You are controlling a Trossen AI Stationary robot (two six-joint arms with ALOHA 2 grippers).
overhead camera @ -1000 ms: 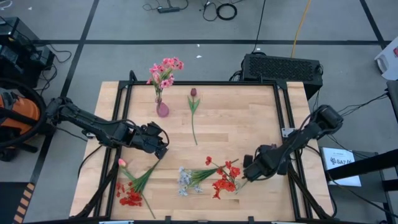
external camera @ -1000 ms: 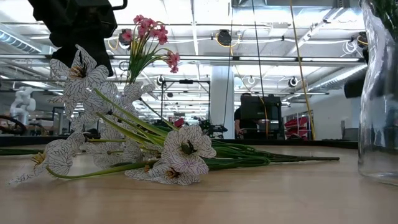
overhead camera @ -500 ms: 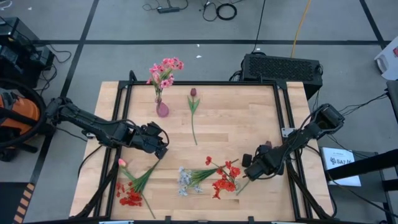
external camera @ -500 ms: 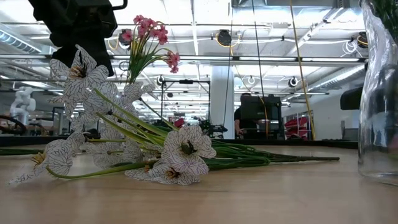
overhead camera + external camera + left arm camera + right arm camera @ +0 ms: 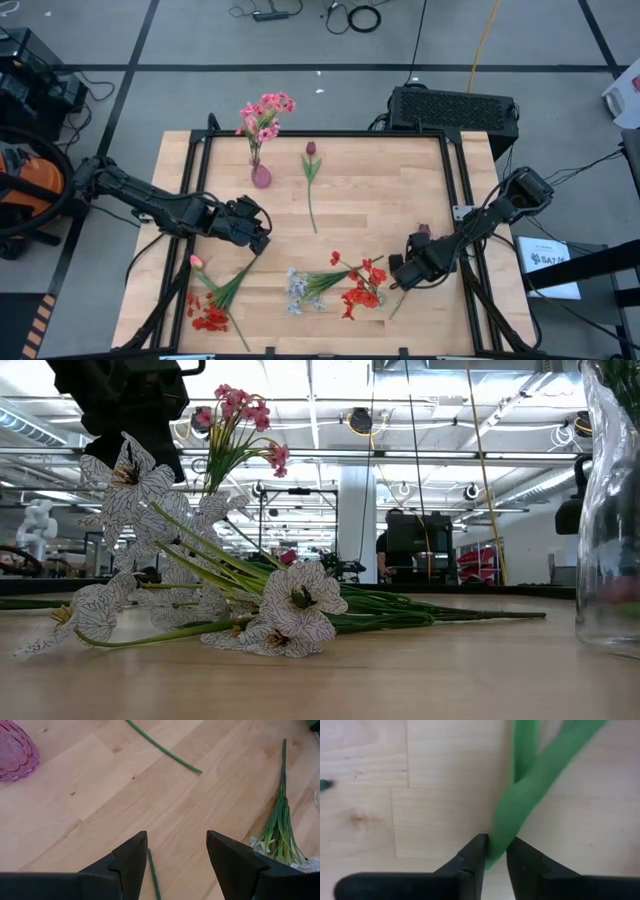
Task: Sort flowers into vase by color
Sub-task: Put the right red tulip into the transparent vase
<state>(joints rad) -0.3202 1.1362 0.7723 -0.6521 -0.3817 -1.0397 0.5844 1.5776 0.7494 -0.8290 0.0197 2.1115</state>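
Observation:
The pink-purple vase [image 5: 261, 177] stands near the far left and holds a pink spray [image 5: 266, 112]. A maroon tulip [image 5: 311, 150] lies flat beside it. Along the near edge lie a pink bud [image 5: 196, 261], a red cluster [image 5: 208, 318], the pale blue-white bunch [image 5: 297, 290] and a red spray [image 5: 360, 285]. My right gripper [image 5: 397, 276] is beside the red spray, closing on a second maroon tulip's green stem. My left gripper [image 5: 176, 852] hovers open over bare wood left of centre, with the vase [image 5: 15, 750] off to one side. Something small and maroon [image 5: 425, 231] shows beside the right arm. My right gripper is closing on the second tulip's green stem with its two fingertips [image 5: 474, 852]. The fingers come from above and lie across the stem. The flower head rests on the table, and the stem tip [image 5: 394, 306] sticks out past the gripper.
A clear glass vessel [image 5: 610, 510] stands close to the low camera on its right. The pale bunch [image 5: 250, 610] fills the low view's left. A loose green stem [image 5: 162, 750] crosses the wood ahead of my left gripper. The table's middle [image 5: 370, 200] is bare wood.
My right gripper has come down a little and is closing on the second tulip's green stem; the stem's free end now pokes out toward the near edge. The small maroon thing beside the right arm has come into sight.

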